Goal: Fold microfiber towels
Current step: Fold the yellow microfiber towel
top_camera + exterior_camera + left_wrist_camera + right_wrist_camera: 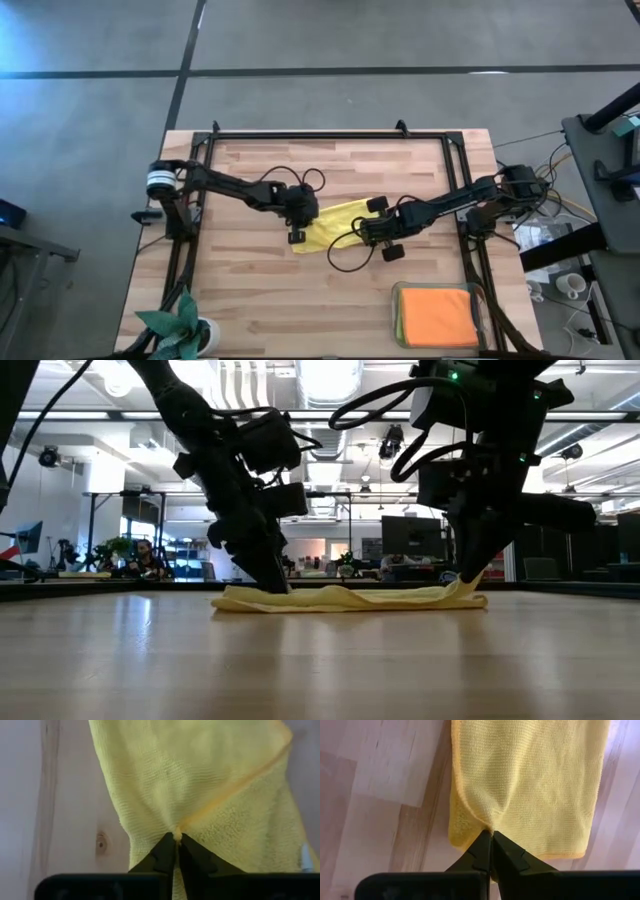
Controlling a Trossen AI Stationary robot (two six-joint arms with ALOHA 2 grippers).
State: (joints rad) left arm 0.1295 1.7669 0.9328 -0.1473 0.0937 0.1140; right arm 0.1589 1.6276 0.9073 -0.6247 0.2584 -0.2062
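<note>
Yellow towel (330, 226) partly hidden under both arms; tray (398, 312) contents below orange cloth (437, 316) indiscernible

Overhead cam down, low cam level, wrist cams close on yellow towel (335, 225)

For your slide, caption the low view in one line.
Both grippers, left and right, pinch a flat yellow microfiber towel on the wooden table.
</note>
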